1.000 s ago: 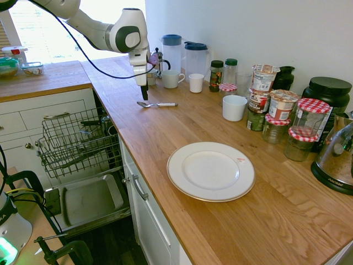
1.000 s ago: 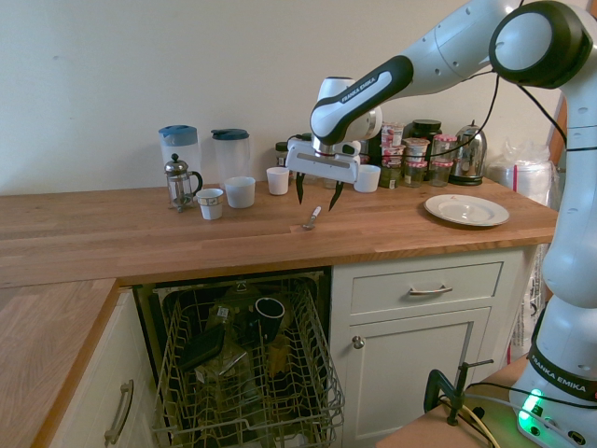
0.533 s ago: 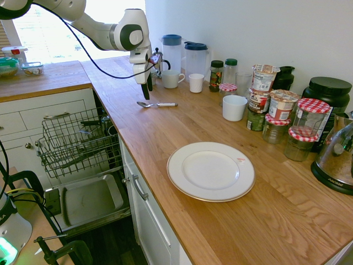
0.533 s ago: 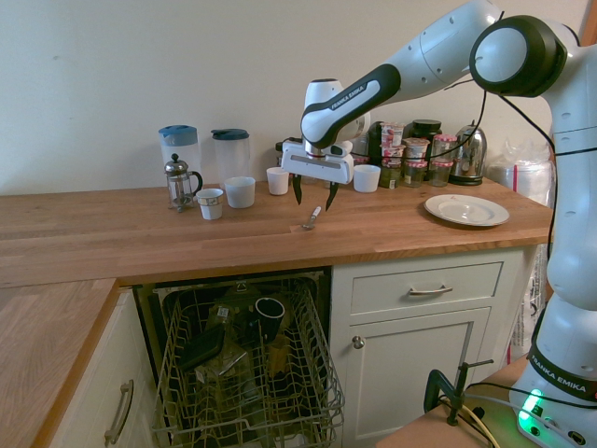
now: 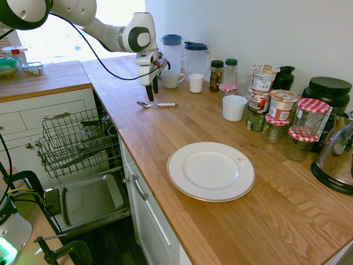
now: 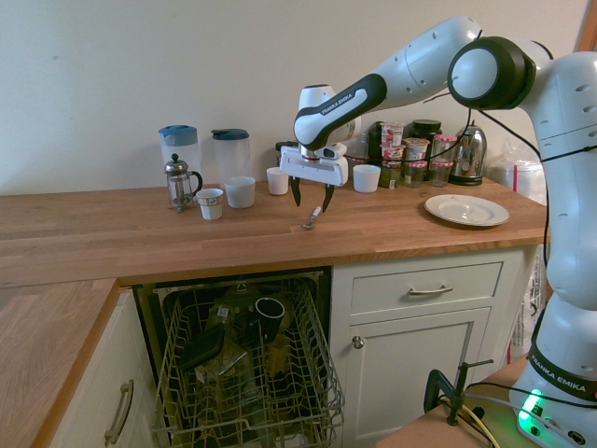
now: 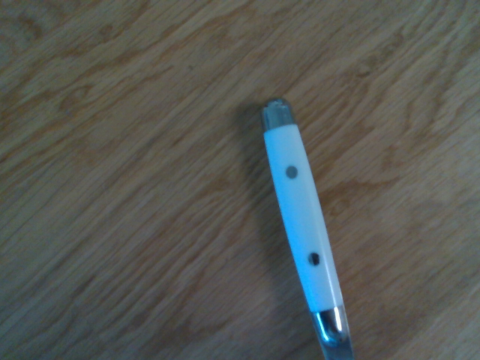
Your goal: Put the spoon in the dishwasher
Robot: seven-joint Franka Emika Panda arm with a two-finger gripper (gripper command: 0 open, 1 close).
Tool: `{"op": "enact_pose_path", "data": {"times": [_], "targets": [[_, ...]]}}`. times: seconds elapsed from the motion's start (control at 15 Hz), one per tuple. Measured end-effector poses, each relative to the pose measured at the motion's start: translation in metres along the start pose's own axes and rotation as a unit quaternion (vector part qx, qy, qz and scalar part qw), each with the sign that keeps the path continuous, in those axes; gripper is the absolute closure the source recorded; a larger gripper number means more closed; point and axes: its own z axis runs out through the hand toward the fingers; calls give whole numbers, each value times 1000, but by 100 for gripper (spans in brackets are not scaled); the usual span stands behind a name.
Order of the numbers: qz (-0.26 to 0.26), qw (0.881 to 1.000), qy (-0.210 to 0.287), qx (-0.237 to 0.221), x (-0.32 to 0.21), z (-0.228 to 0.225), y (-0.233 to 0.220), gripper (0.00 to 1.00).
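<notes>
The spoon (image 5: 157, 104) lies flat on the wooden counter, its bowl toward the counter's front edge above the dishwasher. Close up, its white handle (image 7: 300, 217) has two dark rivets and a metal end cap. My gripper (image 6: 311, 203) hangs open well above the spoon (image 6: 311, 219), fingers pointing down and holding nothing. In the first exterior view the gripper (image 5: 151, 89) sits over the spoon's bowl end. The dishwasher stands open below the counter, its wire rack (image 5: 77, 143) pulled out over the lowered grey inner door (image 5: 88, 201). That rack (image 6: 247, 373) holds a black mug and other dark items.
Behind the spoon stand a French press (image 6: 179, 182), two plastic jugs (image 6: 230, 154) and several white cups (image 5: 172, 79). A white plate (image 5: 210, 171) sits near the counter's front edge. Jars (image 5: 281, 113) and a kettle (image 5: 336, 157) crowd the wall side. White cabinet drawers (image 6: 429, 289) flank the dishwasher.
The gripper has drifted a little toward the wall and the cups, staying open above the spoon. The spoon has not moved.
</notes>
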Motion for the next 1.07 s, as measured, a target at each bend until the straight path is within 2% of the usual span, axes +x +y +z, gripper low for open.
{"op": "enact_pose_path", "data": {"times": [0.8,0.87,1.07], "targets": [[4,1000,5,-16,-5,35,-16,0],[4,1000,5,-17,-5,36,-16,100],[7,1000,3,-19,-6,36,-16,100]]}}
